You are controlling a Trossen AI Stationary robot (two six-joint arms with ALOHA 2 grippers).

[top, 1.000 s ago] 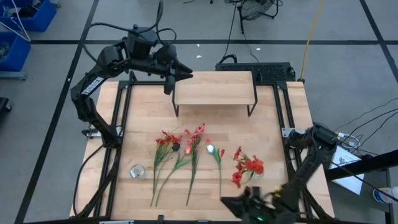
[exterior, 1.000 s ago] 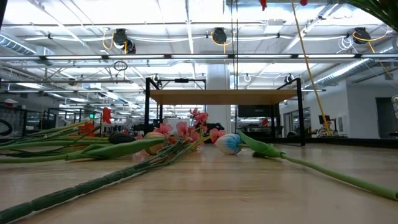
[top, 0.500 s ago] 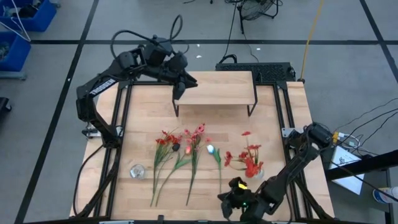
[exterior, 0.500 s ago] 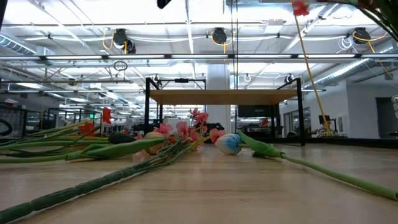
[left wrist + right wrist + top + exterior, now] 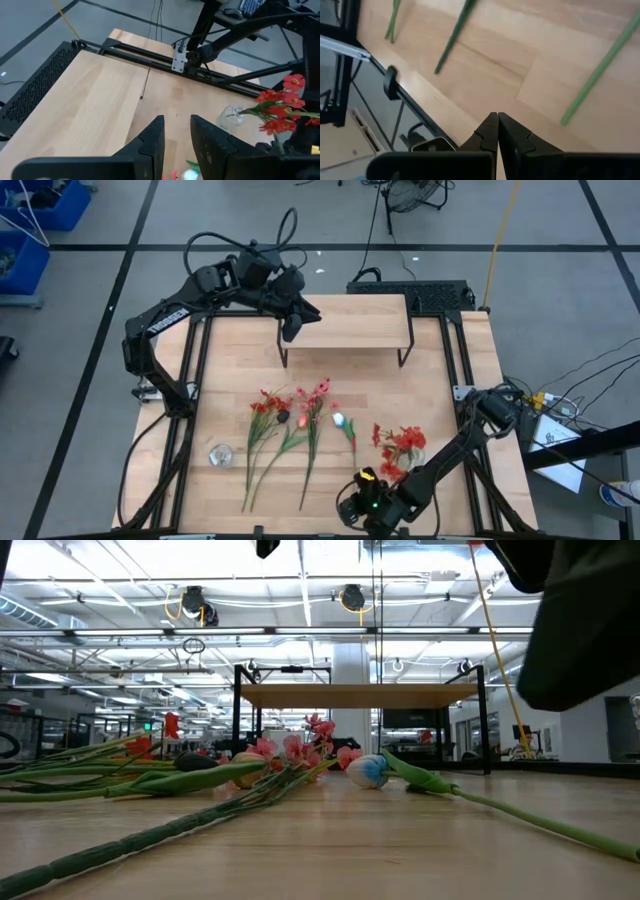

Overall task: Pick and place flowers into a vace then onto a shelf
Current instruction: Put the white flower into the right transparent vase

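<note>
The right gripper (image 5: 497, 131), fingers pressed together, hangs over the light wooden tabletop (image 5: 530, 65) near its black-framed edge (image 5: 370, 107); three green stems (image 5: 455, 35) cross the boards.

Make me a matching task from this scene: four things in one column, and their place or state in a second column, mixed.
Things:
1. left tool
2. right tool
3. shelf
4. loose stems

Places or states:
a. lying flat, mid-table
b. shut, at the front edge of the table
c. open, over the shelf's left end
d. standing at the table's back

Pairs: 1-c, 2-b, 3-d, 4-a
</note>
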